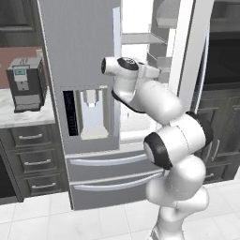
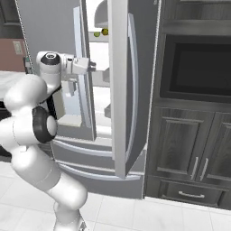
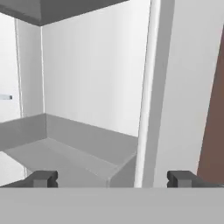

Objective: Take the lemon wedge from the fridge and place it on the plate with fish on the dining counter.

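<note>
Pushing the right door further open is the step in hand, as you judge it. Right door stands swung open; left door with the dispenser panel (image 1: 89, 112) is closed. The gripper (image 3: 111, 179) sits at the gap between the doors, at mid height, jaws released and spread wide, nothing between them.

In the hand view you face a bare grey shelf (image 3: 61, 153) and white walls. No wedge ahead, as you are facing the right door's inner side.

Right base view shows two small things on a high shelf, far above the hand: a yellow-green bit (image 2: 96, 34) and, just right of it, a rounder yellow-and-dark fruit (image 2: 105, 31). The yellow-green bit is probably the lemon wedge, though it is too small to show a wedge shape.

Push the right door wider open before reaching in. Move against the door's inner side to swing it wider. Then aim at the left piece, not the round fruit. Keep the jaws wide until they straddle it.
</note>
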